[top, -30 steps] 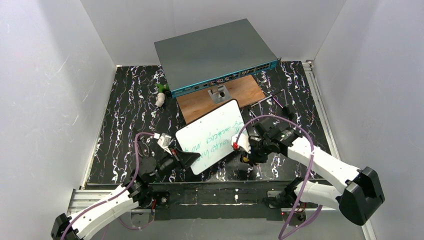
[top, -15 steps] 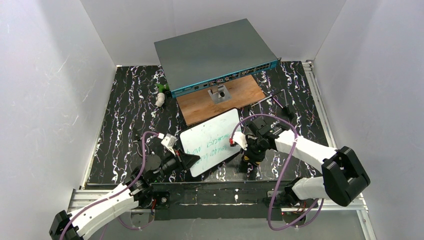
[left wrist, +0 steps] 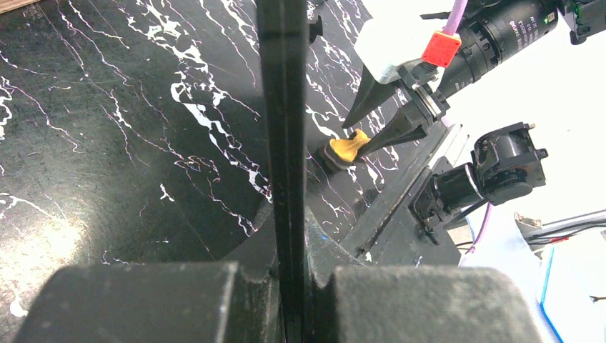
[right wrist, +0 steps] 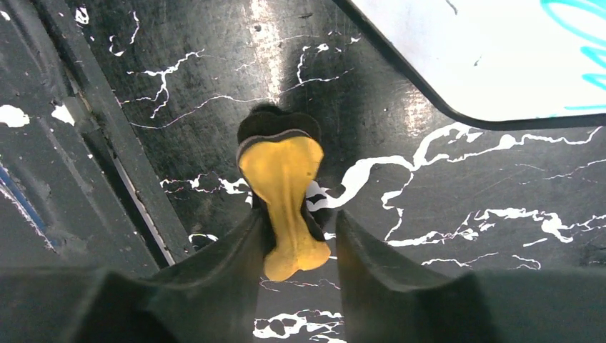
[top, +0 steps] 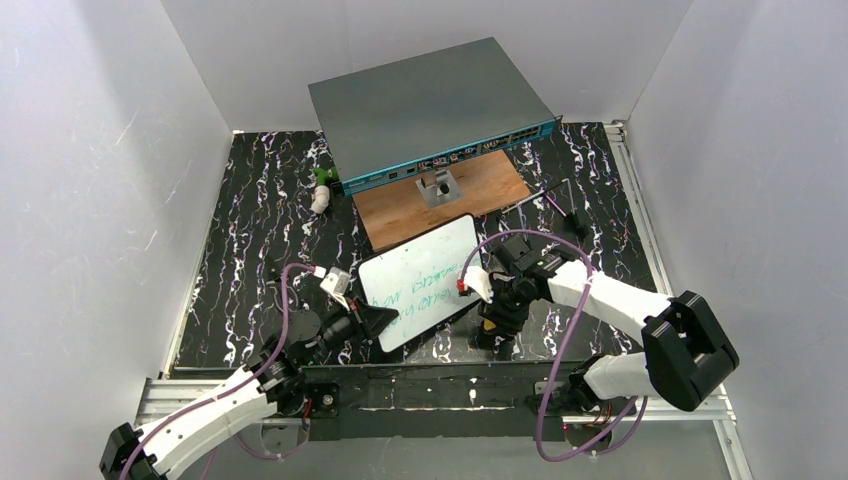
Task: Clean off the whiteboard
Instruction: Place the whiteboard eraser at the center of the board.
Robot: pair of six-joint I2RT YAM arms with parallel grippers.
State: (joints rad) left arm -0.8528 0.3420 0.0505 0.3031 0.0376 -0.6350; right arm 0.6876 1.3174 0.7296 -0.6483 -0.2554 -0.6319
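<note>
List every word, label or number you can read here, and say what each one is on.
On the whiteboard: green handwriting, too blurred to read in the top view. The right wrist view catches only a few strokes at its edge.
On the grey box: small marks along its teal front, too small to read.
No other text shows.

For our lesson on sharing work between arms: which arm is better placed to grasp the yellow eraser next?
Right. The right end effector straddles the yellow eraser on the table, jaws open; the left end effector is shut on the edge of the whiteboard.
</note>
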